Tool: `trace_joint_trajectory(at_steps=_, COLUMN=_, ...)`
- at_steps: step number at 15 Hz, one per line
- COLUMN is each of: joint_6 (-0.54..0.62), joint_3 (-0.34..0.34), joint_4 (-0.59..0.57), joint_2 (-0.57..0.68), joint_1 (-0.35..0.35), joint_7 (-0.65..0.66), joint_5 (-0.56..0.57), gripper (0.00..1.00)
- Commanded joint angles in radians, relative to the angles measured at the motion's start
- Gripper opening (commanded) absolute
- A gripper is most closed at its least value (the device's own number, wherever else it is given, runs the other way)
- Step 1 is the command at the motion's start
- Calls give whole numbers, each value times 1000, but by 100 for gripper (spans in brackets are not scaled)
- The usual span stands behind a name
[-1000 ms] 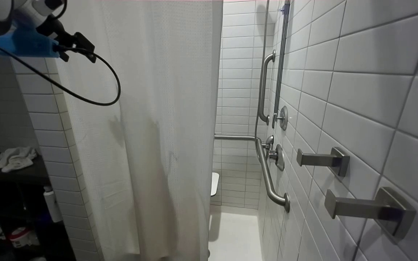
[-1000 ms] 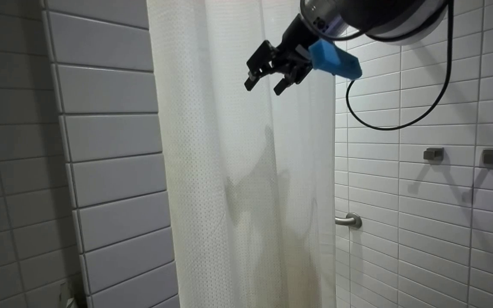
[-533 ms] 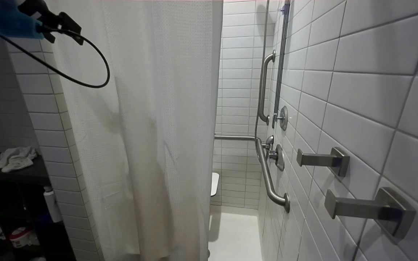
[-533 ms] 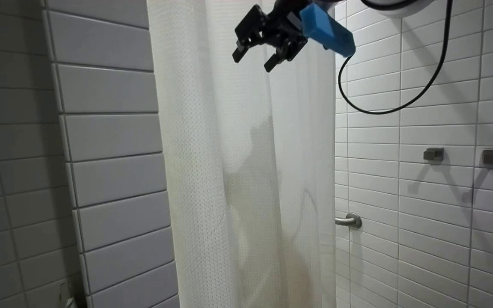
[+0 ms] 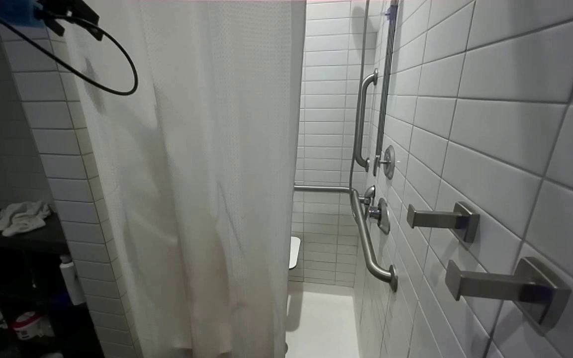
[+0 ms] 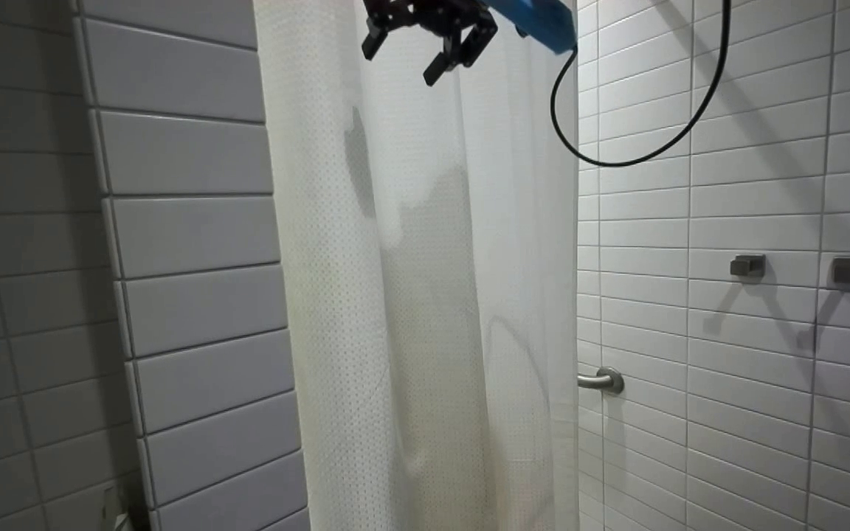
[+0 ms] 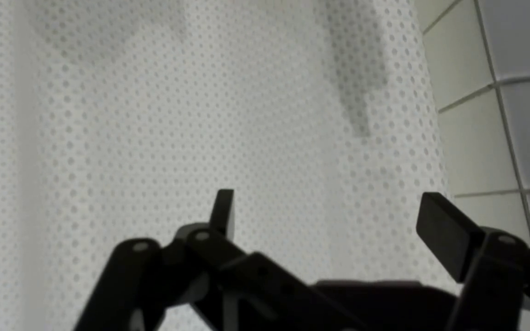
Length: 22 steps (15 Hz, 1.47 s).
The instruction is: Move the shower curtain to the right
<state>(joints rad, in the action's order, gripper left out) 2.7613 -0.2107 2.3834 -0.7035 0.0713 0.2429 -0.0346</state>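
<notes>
Gripper (image 7: 327, 200) spread wide with nothing held, near the curtain (image 6: 429, 280) hung beside a tiled wall (image 6: 189, 236). Grasping seems the step in hand; next, the curtain should be pinched and drawn right.

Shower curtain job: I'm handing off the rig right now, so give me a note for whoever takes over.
Gripper: open, holding nothing, facing the shower curtain.
Place: it hangs in folds, left edge beside the tiled column in both exterior views.
Done: gripper near the curtain, but no grasp yet.
To do: probably close on the curtain near that edge, then draw it right.
</notes>
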Motion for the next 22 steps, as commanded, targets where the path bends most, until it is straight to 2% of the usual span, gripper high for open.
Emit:
trace_joint_trajectory(at_steps=1, joint_6=-55, joint_3=-25, joint_4=-134, joint_2=55, joint_1=-34, joint_7=32, joint_5=-3, gripper=100)
trace_joint_trajectory(at_steps=13, joint_6=-184, joint_3=-33, joint_4=-458, joint_2=181, joint_1=-82, joint_7=100, joint_5=6, gripper=100)
trace_joint_trajectory(at_steps=22, joint_6=-296, joint_3=-38, joint_4=-711, joint_2=343, joint_1=-131, joint_7=205, joint_5=46, gripper=100)
